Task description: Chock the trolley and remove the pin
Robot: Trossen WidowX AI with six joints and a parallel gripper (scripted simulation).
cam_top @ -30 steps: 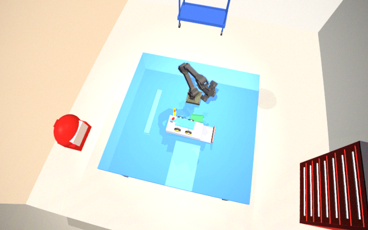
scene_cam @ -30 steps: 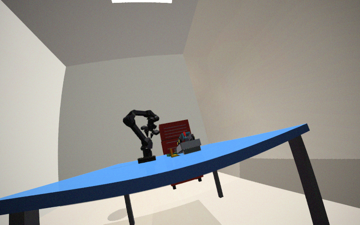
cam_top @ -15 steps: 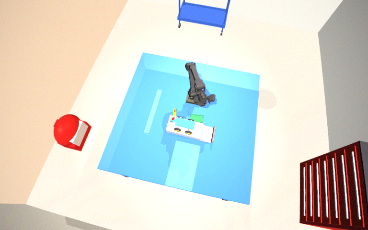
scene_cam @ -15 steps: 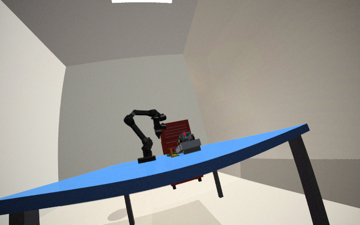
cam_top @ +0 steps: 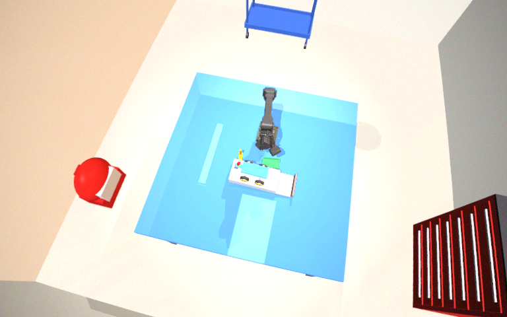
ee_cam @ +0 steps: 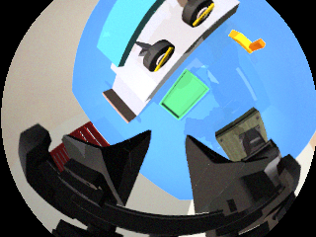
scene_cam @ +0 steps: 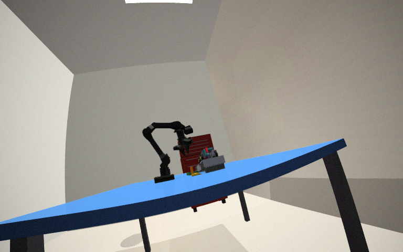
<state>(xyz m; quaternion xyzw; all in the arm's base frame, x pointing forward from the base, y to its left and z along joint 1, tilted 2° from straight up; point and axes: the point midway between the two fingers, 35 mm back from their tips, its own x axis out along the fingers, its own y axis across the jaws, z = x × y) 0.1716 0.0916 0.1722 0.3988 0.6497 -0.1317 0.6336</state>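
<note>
Top view for L/R + near/far: gripper [cam_top: 266, 144] [scene_cam: 184, 150] [ee_cam: 169, 133] is open approx halfway, nothing btwn its 2 pointy dark fingers, and it's up above the table [cam_top: 306, 224] [scene_cam: 148, 192] [ee_cam: 232, 74] on the far side of the ramp [cam_top: 284, 183] [scene_cam: 214, 167] [ee_cam: 133, 89]. Table's smooth blue, ramp's pale + wedge-shaped w/ 1 brownish strip [cam_top: 294, 185] [ee_cam: 119, 105] across its right end.

Trolley [cam_top: 255, 170] [scene_cam: 208, 152] [ee_cam: 130, 25] sits on the ramp: flat teal slab top, 4 round dark wheels w/ yellow bits, 2 near + 2 far. Red-headed pin [cam_top: 238, 163] [scene_cam: 207, 149] x1 is at its left end, still to be pulled. 1 chock [cam_top: 240, 154] [scene_cam: 192, 171] [ee_cam: 242, 40], yellow w/ orange upright handle, is on the table just beyond the ramp's far left corner, apart from the wheels. 1 green tray [cam_top: 270, 163] [scene_cam: 188, 174] [ee_cam: 185, 94], shallow + rectangular, is by the ramp's far side, right of the chock, nothing visible in it.
</note>
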